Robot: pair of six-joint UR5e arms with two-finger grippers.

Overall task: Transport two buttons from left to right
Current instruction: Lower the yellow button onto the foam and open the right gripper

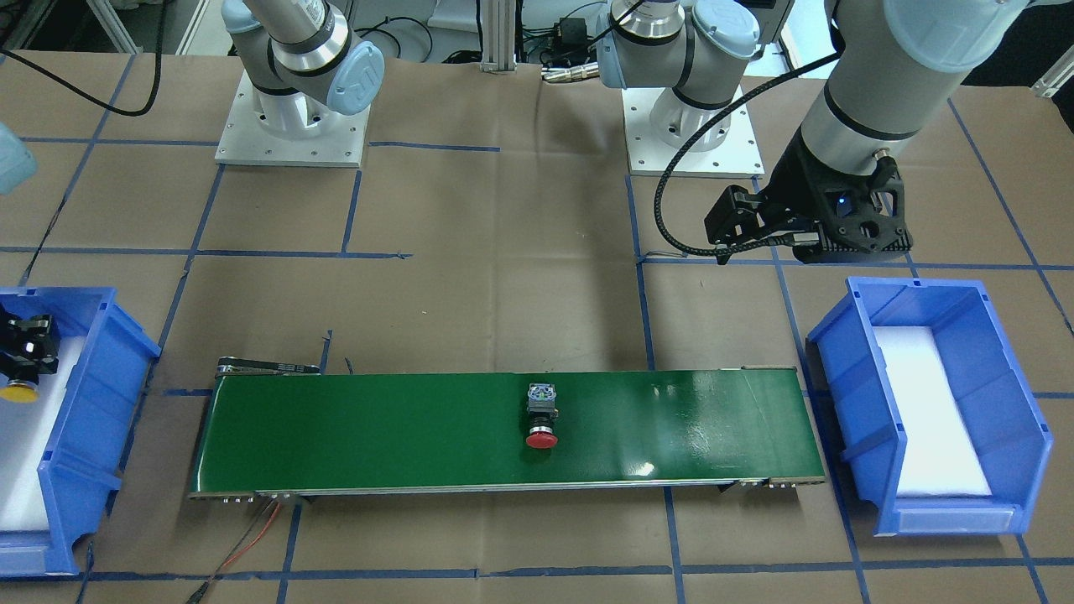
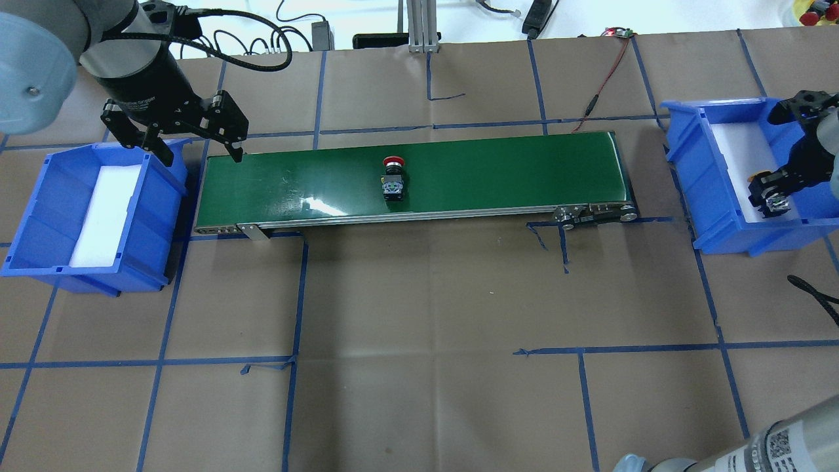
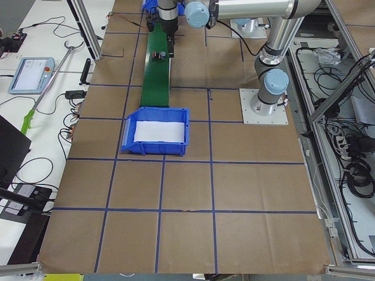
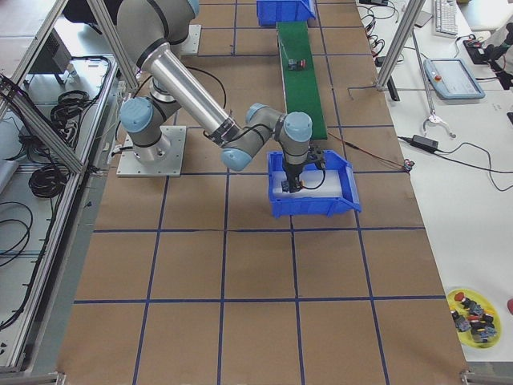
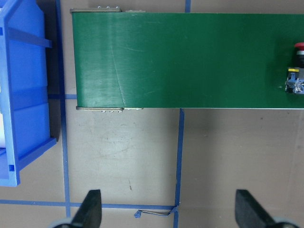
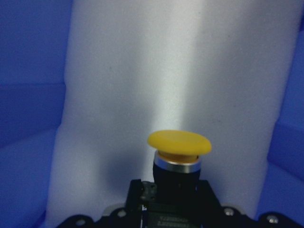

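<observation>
The red-capped button [image 2: 392,177] lies on its side near the middle of the green conveyor belt [image 2: 498,174]. It also shows in the front-facing view [image 1: 542,417] and at the right edge of the left wrist view [image 5: 297,71]. My left gripper [image 2: 202,156] is open and empty, above the belt's left end beside the left blue bin [image 2: 39,196]. Its fingertips [image 5: 90,211] stand wide apart. My right gripper [image 2: 772,195] is inside the right blue bin [image 2: 721,219], shut on the yellow-capped button [image 6: 179,142], just over the white foam. The yellow cap shows in the front-facing view [image 1: 18,391].
The left bin holds only a white foam pad [image 2: 105,210]. A red and black cable [image 2: 606,72] runs from the belt's right end to the table's back edge. Brown paper with blue tape lines covers the table [image 2: 426,314]. Both arm bases [image 1: 294,117] stand in front of the belt.
</observation>
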